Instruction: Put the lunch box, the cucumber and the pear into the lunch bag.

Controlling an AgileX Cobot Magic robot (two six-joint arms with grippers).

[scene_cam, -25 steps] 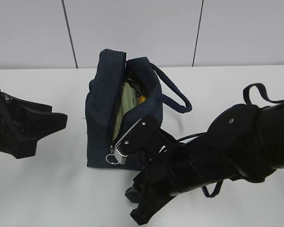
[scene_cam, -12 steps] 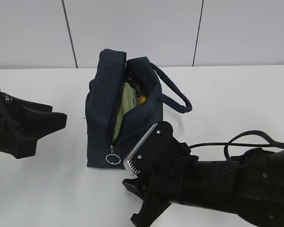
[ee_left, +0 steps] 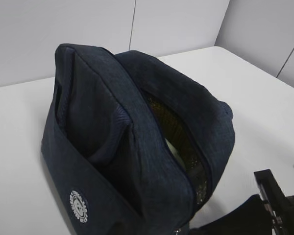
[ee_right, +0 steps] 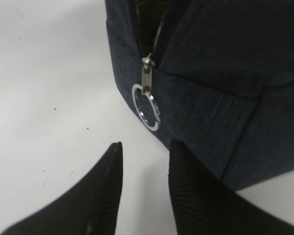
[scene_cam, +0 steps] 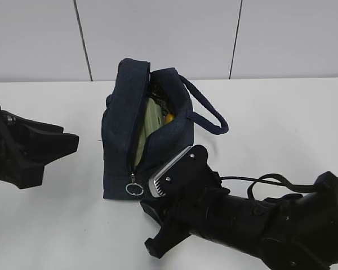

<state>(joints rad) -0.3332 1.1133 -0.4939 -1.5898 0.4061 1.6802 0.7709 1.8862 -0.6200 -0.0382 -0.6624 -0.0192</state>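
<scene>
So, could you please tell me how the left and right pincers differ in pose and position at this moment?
The right pincer points at the metal ring pull at the near end of the lunch bag; the left pincer sits well off to the bag's left side. The right pincer reaches in from the near right, low over the table; the left comes from the left edge. Both are black and hold nothing.

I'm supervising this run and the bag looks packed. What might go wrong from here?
The right tool is open, just short of the ring pull, which hangs flat against the lunch bag; its fingers may slip off it or pinch fabric. The left tool is off the bag, so a pull could drag or tip it. The lunch box stands high in the opening and may block the zipper.
</scene>
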